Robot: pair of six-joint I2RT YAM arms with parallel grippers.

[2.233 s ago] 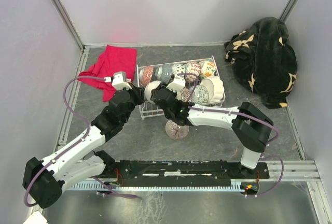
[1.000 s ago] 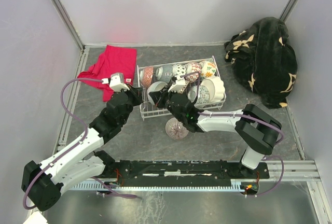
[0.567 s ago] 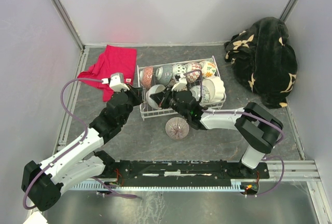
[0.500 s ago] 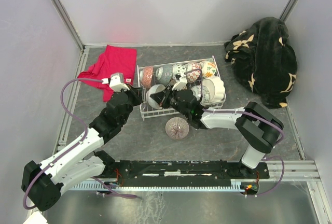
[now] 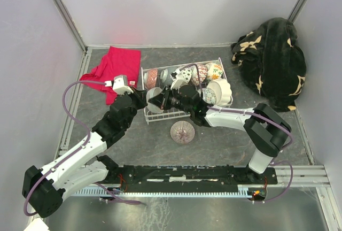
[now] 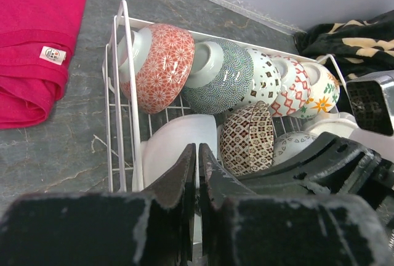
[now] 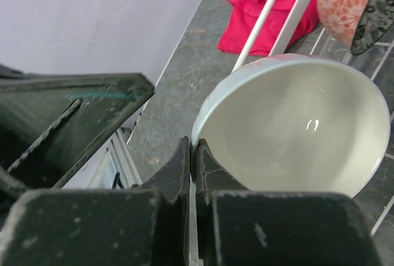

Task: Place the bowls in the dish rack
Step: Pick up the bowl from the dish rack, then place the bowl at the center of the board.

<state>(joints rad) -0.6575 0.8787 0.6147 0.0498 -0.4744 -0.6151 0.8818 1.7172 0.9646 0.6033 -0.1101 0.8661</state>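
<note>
Dish rack (image 5: 159, 116) nearly full, back row packed with patterned bowls (image 6: 221, 81). Right gripper (image 7: 192, 150) clamped on the rim of a pale bowl (image 7: 308, 130), carried in the last second from the rack's near edge to over its front-left corner. Left gripper (image 6: 197, 155), jaws together, empty, alongside. Stray bowl (image 5: 183, 132) remains on the table (image 5: 224, 145). Release looks next.

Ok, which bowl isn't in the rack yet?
The patterned bowl, alone on the table just in front of the rack; every other bowl but the pale one in the right gripper sits inside the rack.
</note>
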